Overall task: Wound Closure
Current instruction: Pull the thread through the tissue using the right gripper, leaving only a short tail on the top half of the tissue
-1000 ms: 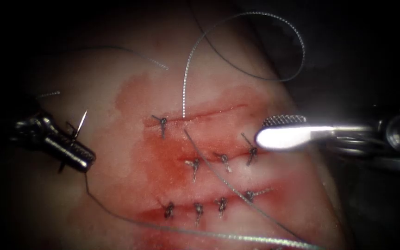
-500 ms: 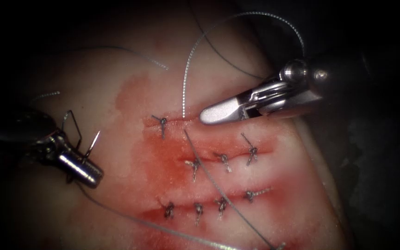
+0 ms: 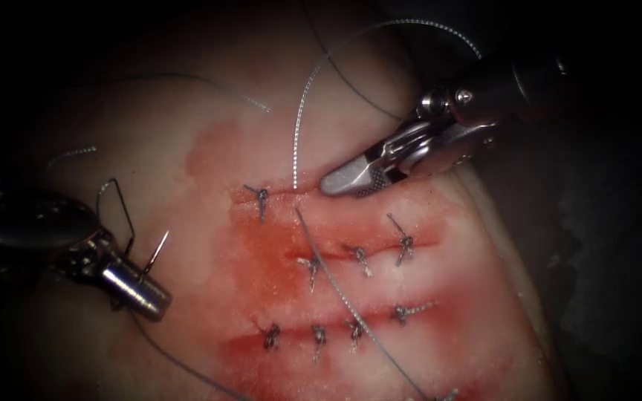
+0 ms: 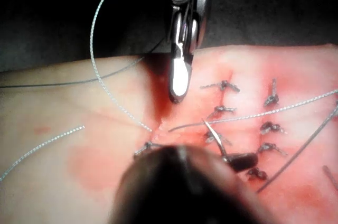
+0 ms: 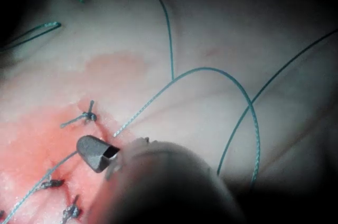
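Evidently we hold the needle [image 3: 154, 255] in our left tool [image 3: 145, 289] — jaws pinched near its tail, tip free of the tissue [image 3: 187, 312]. Our right tool [image 3: 351, 180] — jaws pressed together, holding nothing — rests its tip beside the thread [image 3: 296, 141] at the upper cut [image 3: 336, 182].

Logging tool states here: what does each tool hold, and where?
Left tool grips the needle near mid-curve, clear of the tissue. Right tool holds nothing.

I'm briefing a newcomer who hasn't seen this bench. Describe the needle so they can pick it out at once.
Start at the red-stained tissue and go left of the stitched cuts to the left arm's tool, off the stained patch. The needle is the short, stiff sliver rising from its shut jaws, point up and clear of the tissue. Unlike the long, limp thread, it is rigid, smooth and sharp-tipped.
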Controlling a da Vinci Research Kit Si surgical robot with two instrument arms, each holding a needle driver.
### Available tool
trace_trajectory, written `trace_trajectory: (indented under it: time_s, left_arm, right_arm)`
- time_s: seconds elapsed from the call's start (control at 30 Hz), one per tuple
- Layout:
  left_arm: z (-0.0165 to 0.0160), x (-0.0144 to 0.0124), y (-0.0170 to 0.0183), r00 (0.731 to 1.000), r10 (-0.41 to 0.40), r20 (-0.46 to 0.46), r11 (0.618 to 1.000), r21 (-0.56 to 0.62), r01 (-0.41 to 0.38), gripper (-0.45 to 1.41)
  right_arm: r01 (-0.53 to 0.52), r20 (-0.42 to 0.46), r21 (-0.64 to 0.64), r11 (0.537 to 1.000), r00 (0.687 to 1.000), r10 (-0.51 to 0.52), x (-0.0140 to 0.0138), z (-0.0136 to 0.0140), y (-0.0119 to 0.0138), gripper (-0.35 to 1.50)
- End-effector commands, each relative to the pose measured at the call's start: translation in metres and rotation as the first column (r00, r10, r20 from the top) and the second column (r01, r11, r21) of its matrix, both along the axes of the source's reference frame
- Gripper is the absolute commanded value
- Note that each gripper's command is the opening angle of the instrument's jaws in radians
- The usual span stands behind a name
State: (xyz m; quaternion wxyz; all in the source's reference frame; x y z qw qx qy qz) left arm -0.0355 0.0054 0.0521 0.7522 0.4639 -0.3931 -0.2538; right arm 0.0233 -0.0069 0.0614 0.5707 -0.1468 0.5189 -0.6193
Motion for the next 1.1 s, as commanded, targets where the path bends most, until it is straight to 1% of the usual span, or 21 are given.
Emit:
trace_trajectory:
  time_s: [0.03,0.07,0.13,0.17,0.23,0.4,0.47,0.5,0.53,0.57,0.63,0.67,0.8,0.87,0.93,1.0,1.03,1.1]
  left_arm:
    - [0.0005,-0.0007,0.0005,1.000,-0.001,-0.003,1.000,-0.001,0.001,-0.45]
    - [0.0006,-0.0007,0.0004,1.000,0.000,-0.009,1.000,0.002,0.000,-0.45]
    - [0.0007,-0.0007,0.0004,1.000,0.000,-0.008,1.000,0.001,0.000,-0.45]
    - [0.0008,-0.0007,0.0003,1.000,0.000,-0.008,1.000,0.000,0.000,-0.45]
    - [0.0009,-0.0008,0.0003,1.000,0.000,-0.010,1.000,0.004,0.000,-0.45]
    - [0.0010,-0.0009,0.0001,1.000,0.004,-0.014,1.000,0.006,-0.004,-0.45]
    - [0.0011,-0.0009,0.0000,1.000,0.005,-0.016,1.000,0.010,-0.005,-0.45]
    - [0.0011,-0.0009,0.0000,1.000,0.006,-0.015,1.000,0.010,-0.006,-0.45]
    - [0.0011,-0.0009,0.0000,1.000,0.006,-0.015,1.000,0.010,-0.006,-0.45]
    - [0.0011,-0.0009,-0.0001,1.000,0.007,-0.020,1.000,0.014,-0.007,-0.45]
    - [0.0011,-0.0009,-0.0001,1.000,0.008,-0.019,1.000,0.014,-0.008,-0.45]
    - [0.0011,-0.0010,-0.0001,1.000,0.007,-0.022,1.000,0.018,-0.007,-0.45]
    - [0.0012,-0.0011,-0.0003,1.000,0.009,-0.026,1.000,0.021,-0.009,-0.45]
    - [0.0013,-0.0011,-0.0004,1.000,0.013,-0.025,1.000,0.021,-0.012,-0.45]
    - [0.0013,-0.0012,-0.0005,1.000,0.015,-0.027,1.000,0.019,-0.015,-0.45]
    - [0.0014,-0.0012,-0.0006,0.999,0.020,-0.031,1.000,0.016,-0.019,-0.45]
    - [0.0014,-0.0012,-0.0006,0.999,0.020,-0.031,1.000,0.016,-0.019,-0.45]
    - [0.0015,-0.0013,-0.0007,0.999,0.021,-0.036,1.000,0.020,-0.020,-0.45]
  right_arm:
    - [0.006,-0.015,0.015,1.000,1.000,-0.005,0.0015,0.0004,-0.0005,0.74]
    - [0.014,-0.031,0.024,1.000,0.999,-0.014,0.0020,0.0004,-0.0008,0.74]
    - [0.020,-0.036,0.028,0.999,0.999,-0.019,0.0023,0.0004,-0.0010,0.74]
    - [0.023,-0.041,0.037,0.999,0.999,-0.022,0.0028,0.0005,-0.0012,0.68]
    - [0.032,-0.049,0.046,0.998,0.998,-0.030,0.0035,0.0006,-0.0014,0.63]
    - [0.045,-0.069,0.046,0.998,0.997,-0.041,0.0049,0.0013,-0.0019,0.63]
    - [0.056,-0.075,0.037,0.998,0.996,-0.054,0.0051,0.0019,-0.0022,0.63]
    - [0.066,-0.080,0.032,0.997,0.995,-0.064,0.0051,0.0024,-0.0024,0.54]
    - [0.066,-0.080,0.032,0.997,0.995,-0.064,0.0051,0.0024,-0.0024,0.54]
    - [0.075,-0.075,0.028,0.997,0.995,-0.073,0.0050,0.0027,-0.0025,0.31]
    - [0.085,-0.064,0.024,0.996,0.994,-0.083,0.0048,0.0029,-0.0023,-0.10]
    - [0.096,-0.057,0.022,0.995,0.994,-0.094,0.0041,0.0029,-0.0023,-0.35]
    - [0.121,-0.036,0.020,0.993,0.992,-0.120,0.0027,0.0026,-0.0027,-0.35]
    - [0.128,-0.048,0.010,0.992,0.991,-0.128,0.0019,0.0022,-0.0029,-0.35]
    - [0.117,-0.051,-0.003,0.993,0.992,-0.117,0.0010,0.0017,-0.0028,-0.35]
    - [0.105,-0.053,-0.023,0.994,0.993,-0.106,-0.0009,0.0004,-0.0028,-0.35]
    - [0.105,-0.053,-0.023,0.994,0.993,-0.106,-0.0009,0.0004,-0.0028,-0.35]
    - [0.088,-0.057,-0.032,0.996,0.994,-0.089,-0.0020,-0.0002,-0.0031,-0.35]
